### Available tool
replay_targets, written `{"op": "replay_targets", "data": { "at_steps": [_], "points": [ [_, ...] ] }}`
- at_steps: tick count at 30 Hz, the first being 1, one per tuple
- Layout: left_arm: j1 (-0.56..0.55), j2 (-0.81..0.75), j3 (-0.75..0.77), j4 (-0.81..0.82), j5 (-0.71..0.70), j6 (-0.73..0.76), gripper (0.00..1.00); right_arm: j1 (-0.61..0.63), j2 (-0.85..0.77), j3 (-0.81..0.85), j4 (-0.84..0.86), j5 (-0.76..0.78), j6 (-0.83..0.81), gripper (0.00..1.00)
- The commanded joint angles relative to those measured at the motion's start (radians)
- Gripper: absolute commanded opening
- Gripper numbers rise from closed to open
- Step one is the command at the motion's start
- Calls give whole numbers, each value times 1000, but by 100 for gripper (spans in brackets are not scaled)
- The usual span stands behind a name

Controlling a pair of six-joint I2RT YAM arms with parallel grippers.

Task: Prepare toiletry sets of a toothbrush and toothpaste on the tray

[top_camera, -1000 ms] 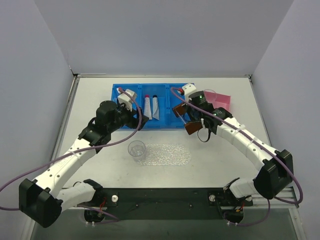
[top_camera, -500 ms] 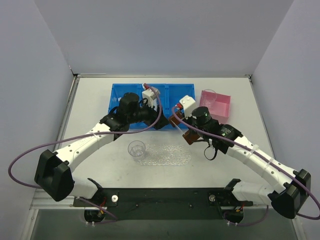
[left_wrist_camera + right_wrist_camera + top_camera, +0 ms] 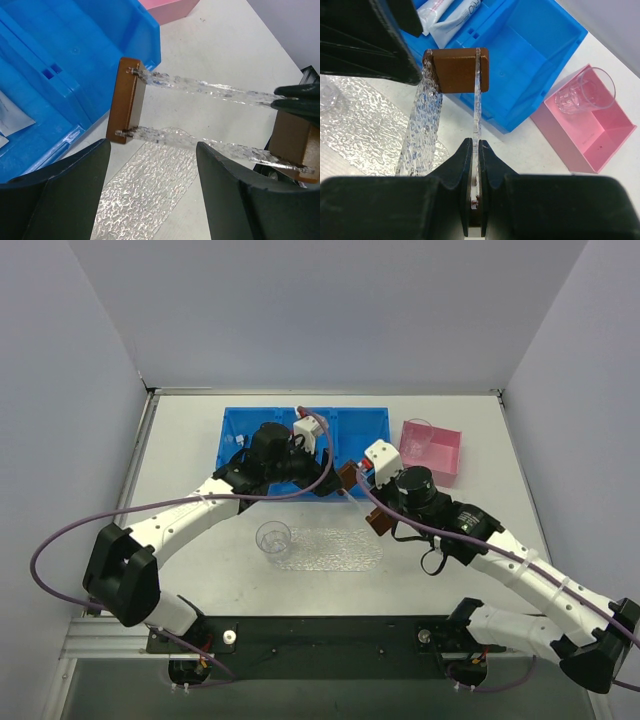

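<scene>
The clear glittery tray (image 3: 330,548) lies flat on the table; it also shows in the left wrist view (image 3: 145,195) and the right wrist view (image 3: 355,125). Two silvery-white toothpaste tubes (image 3: 445,12) lie in the blue bin (image 3: 238,430); their caps are out of view. No toothbrush shows. My right gripper (image 3: 376,496) (image 3: 473,146) is shut on one clear strip of a rack with brown end blocks (image 3: 456,70) (image 3: 127,100), held above the table between bin and tray. My left gripper (image 3: 332,484) (image 3: 152,150) is open and empty, right beside that rack.
A clear cup (image 3: 273,538) stands at the tray's left end. A pink box (image 3: 440,455) at the back right holds another clear cup (image 3: 418,432) (image 3: 582,92). The left arm covers the bin's middle compartment in the top view.
My left arm has swung right across the blue bin, up to the rack. My right gripper has carried the rack a little nearer and left, off the bin's right end.
</scene>
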Motion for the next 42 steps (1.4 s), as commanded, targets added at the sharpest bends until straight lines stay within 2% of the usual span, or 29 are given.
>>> {"op": "replay_targets", "data": {
  "at_steps": [1, 18, 23, 30, 34, 35, 39, 42],
  "points": [
    [-5, 10, 39, 46, 4, 23, 80, 32, -44, -1, 61, 3, -19, 0],
    [-3, 56, 19, 63, 24, 45, 80, 173, -93, 10, 20, 89, -38, 0],
    [-5, 68, 13, 69, 91, 43, 80, 198, -95, 18, 20, 105, -46, 0],
    [-5, 74, -3, 53, 128, 52, 61, 210, -98, 22, 23, 125, -59, 0],
    [-5, 86, 2, 53, 176, 52, 39, 213, -98, 16, 25, 136, -59, 0],
    [-5, 86, 2, 53, 182, 51, 27, 212, -97, 15, 25, 139, -58, 0],
    [-6, 69, -6, 61, 173, 68, 0, 213, -101, 4, 14, 165, -35, 0],
    [-6, 36, -29, 87, 138, 83, 0, 213, -104, -1, -17, 168, 9, 0]
  ]
}}
